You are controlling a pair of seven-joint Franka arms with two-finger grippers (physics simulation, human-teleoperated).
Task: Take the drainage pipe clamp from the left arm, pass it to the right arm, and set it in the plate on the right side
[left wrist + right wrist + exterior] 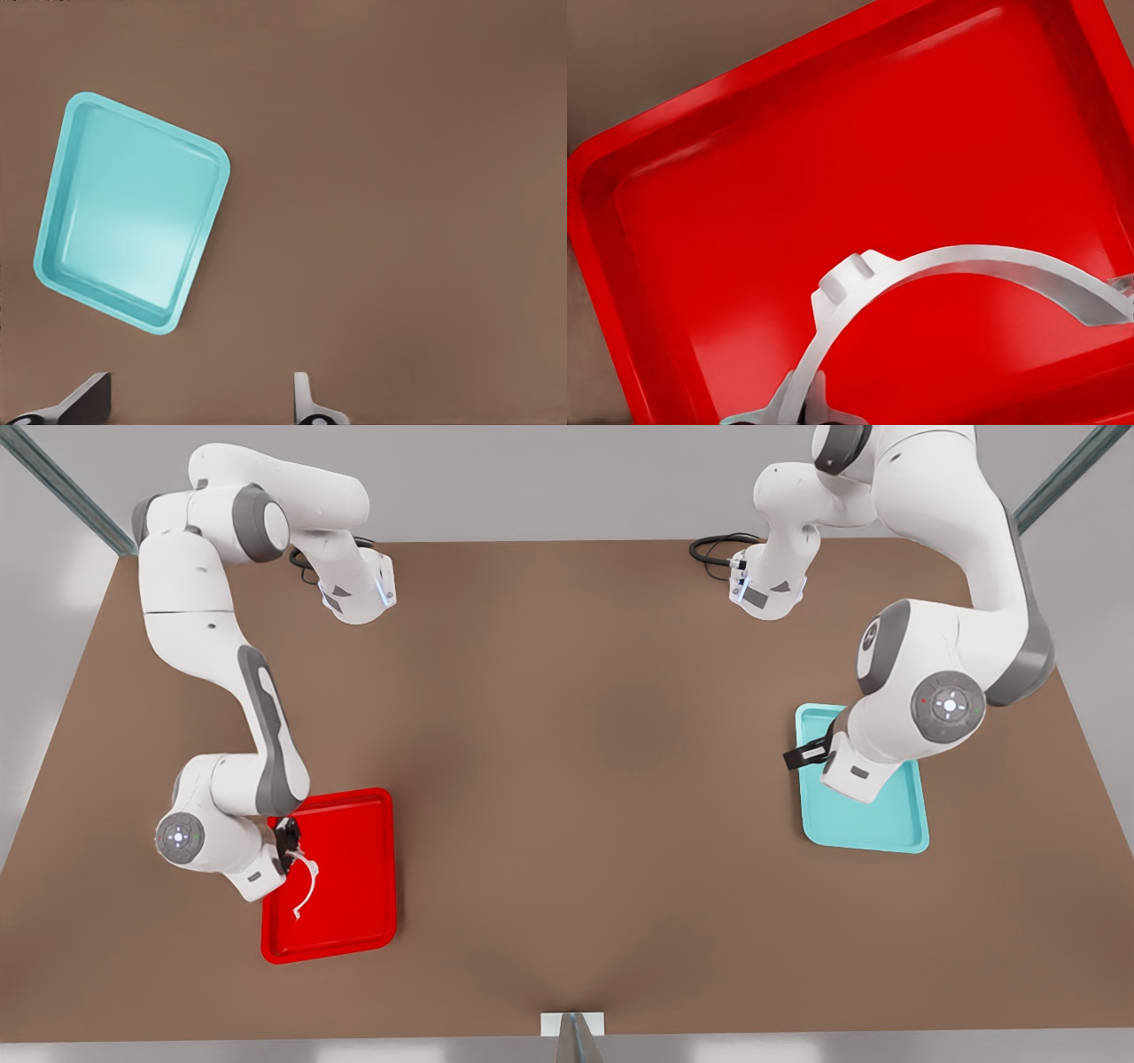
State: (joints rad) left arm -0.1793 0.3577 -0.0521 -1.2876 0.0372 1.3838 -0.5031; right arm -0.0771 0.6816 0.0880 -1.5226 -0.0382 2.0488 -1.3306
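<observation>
The drainage pipe clamp [313,880], a thin white arch, hangs low over the red plate [354,841] near the front view's left. My right gripper [288,843] grips it at one end, above the plate's edge closest to that arm. From the right wrist, the drainage pipe clamp [859,292] curves across the plate [744,177], and the right gripper [806,412] is shut on its lower end. My left gripper [797,757] waits above the teal tray's edge at the front view's right. Its fingers [89,398] stand wide apart, so the left gripper [197,403] is open and holds nothing.
A teal tray [886,824] lies on the brown table [576,779] at the front view's right, and the teal tray [133,212] has nothing in it. Black cables [713,549] lie at the table's far edge.
</observation>
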